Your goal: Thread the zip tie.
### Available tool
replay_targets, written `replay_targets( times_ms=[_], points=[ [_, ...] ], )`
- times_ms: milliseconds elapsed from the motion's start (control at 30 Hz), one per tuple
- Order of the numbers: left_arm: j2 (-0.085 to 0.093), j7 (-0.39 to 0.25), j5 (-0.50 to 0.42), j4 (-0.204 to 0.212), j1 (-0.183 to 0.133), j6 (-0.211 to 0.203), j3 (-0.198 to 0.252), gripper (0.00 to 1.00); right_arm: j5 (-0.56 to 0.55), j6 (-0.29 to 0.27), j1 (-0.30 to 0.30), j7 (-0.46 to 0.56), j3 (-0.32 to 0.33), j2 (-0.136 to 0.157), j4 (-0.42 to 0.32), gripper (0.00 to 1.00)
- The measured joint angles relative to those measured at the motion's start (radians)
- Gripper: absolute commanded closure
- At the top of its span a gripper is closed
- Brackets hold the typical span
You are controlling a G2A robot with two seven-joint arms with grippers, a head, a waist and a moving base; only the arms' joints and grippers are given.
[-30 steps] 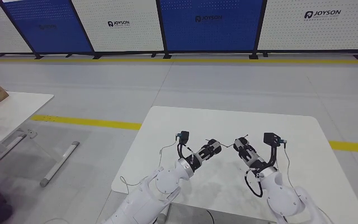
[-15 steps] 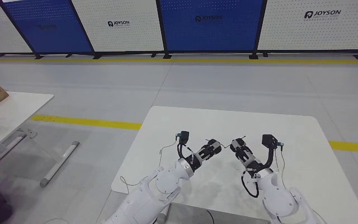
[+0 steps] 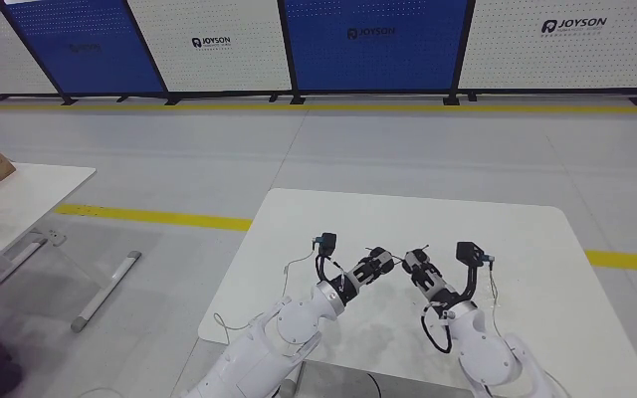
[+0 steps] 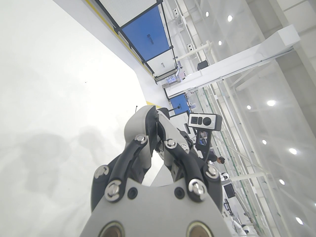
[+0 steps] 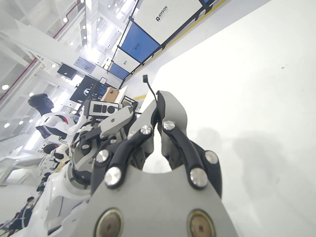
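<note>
Both arms hang over the middle of the white table (image 3: 498, 219), their tips close together. In the right wrist view my right gripper (image 5: 158, 94) is shut on a thin black zip tie (image 5: 148, 85), whose small square head sticks out past the fingertips. My left gripper (image 4: 156, 110) is also shut, with a thin black tip of the tie (image 4: 136, 108) poking out beyond it. From above, the left gripper (image 3: 381, 259) and right gripper (image 3: 410, 263) face each other a short gap apart, with the tie (image 3: 396, 259) a thin dark line between them.
Bare table surface lies on all sides of the grippers. The table's front edge is close under the arms. A second white table (image 3: 40, 189) stands far left across the floor. Blue and white panels (image 3: 373, 45) line the back.
The right arm has shifted left, bringing its gripper closer to the left gripper. The left arm has stayed put.
</note>
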Motion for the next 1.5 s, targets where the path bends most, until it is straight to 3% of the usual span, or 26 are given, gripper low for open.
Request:
replay_targets(
  times_ms=[367, 1500],
  points=[
    [0.000, 0.000, 0.000, 0.000, 0.000, 0.000, 0.000, 1.00, -0.016, 0.010, -0.053, -0.037, 0.075, 0.004, -0.032, 1.00],
    [0.000, 0.000, 0.000, 0.000, 0.000, 0.000, 0.000, 1.00, -0.017, 0.013, -0.053, -0.034, 0.076, 0.003, -0.033, 1.00]
  ],
)
